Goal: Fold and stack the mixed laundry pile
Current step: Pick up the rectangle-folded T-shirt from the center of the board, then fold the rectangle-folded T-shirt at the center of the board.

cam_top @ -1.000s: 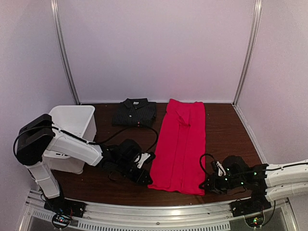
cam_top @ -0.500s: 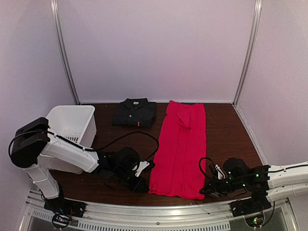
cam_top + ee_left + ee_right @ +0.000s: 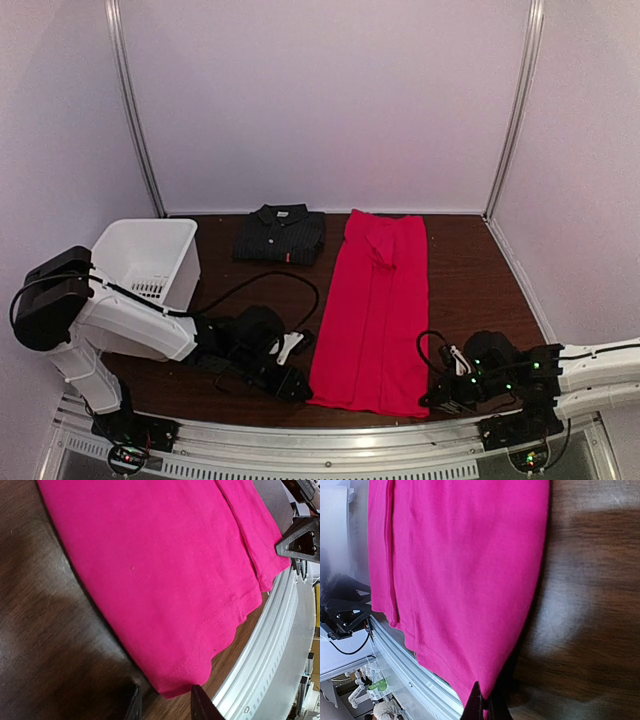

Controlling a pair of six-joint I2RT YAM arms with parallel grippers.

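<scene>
Laundry lies in two spots on the dark wooden surface [image 3: 465, 280]. The red T-shirt [image 3: 375, 300], folded into a long narrow strip, runs from the back wall to the near edge. The charcoal pinstriped shirt [image 3: 281, 236] sits folded at the back, just left of it, and a white bin [image 3: 185, 262] stands further left. The left gripper [image 3: 166, 702] is low at the strip's near-left hem corner, its fingers apart with the cloth corner lying loose between them. The right gripper [image 3: 484, 706] is pinched tight on the near-right hem corner, close to the metal rail [image 3: 265, 655].
</scene>
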